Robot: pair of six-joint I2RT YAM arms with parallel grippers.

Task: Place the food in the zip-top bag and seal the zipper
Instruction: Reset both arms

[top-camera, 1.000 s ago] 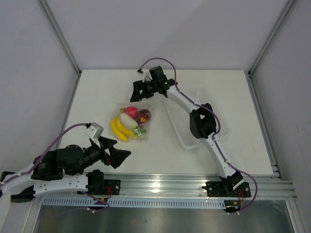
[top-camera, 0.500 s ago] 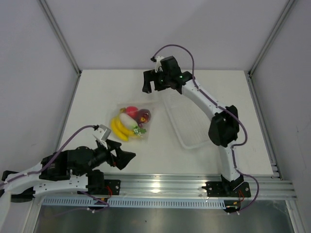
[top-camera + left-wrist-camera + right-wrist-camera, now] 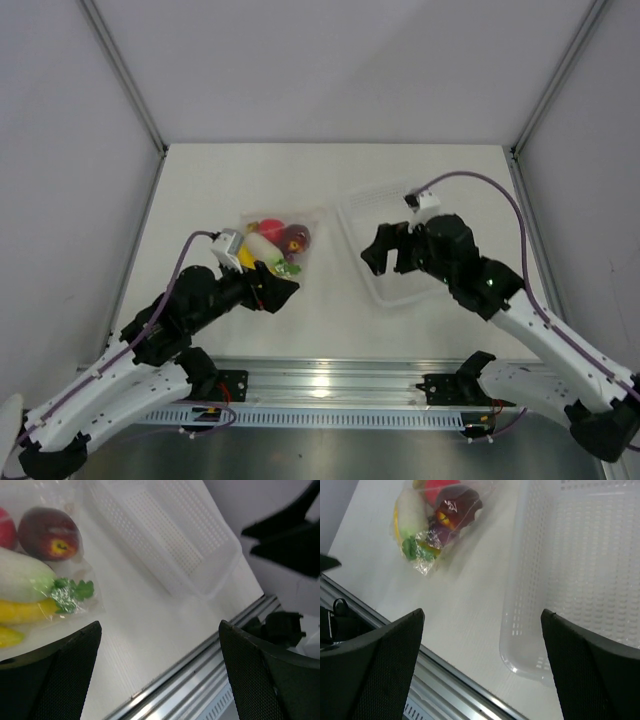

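**Top view.** My left fingers are spread to their widest and hold nothing. They stand at the near edge of the zip-top bag, which lies flat on the white surface, left of centre. The food is inside the bag. The banana bunch and the white oblong piece lie side by side, with their long axes running from far-left to near-right. The green bit is at the near-right end. The dark red apple and the red round fruit sit on the far side. I cannot make out the zipper. My right fingers are also fully apart and empty, and hang over the perforated white tray beside the bag.

**Left wrist view.** My fingers frame bare surface. The bag's corner lies to the upper left, with the apple above the green bit. The tray lies apart from the bag.

**Right wrist view.** My fingers are wide apart with nothing between them. The tray's near corner sits low on the right. The bag lies to the upper left, with its crinkled corner pointing towards the metal rail.
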